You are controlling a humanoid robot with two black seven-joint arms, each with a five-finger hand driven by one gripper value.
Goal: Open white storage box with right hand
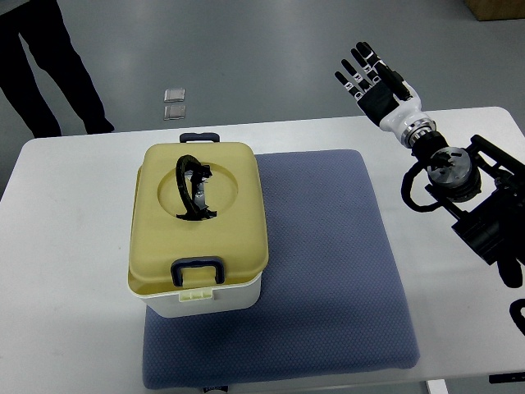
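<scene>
A white storage box (201, 297) with a pale yellow lid (197, 215) stands on the left part of a blue mat (328, 263). The lid is down. It has a black carry handle (192, 188) on top, a dark latch (197, 272) at the near side and another (200, 137) at the far side. My right hand (373, 78) is raised at the upper right, past the table's far edge, fingers spread and empty, well away from the box. My left hand does not show.
The white table (66, 246) carries the mat. A person's dark legs (49, 66) stand on the floor at the upper left. Two small grey squares (175, 102) lie on the floor behind the table. My right arm (467, 189) crosses the table's right side.
</scene>
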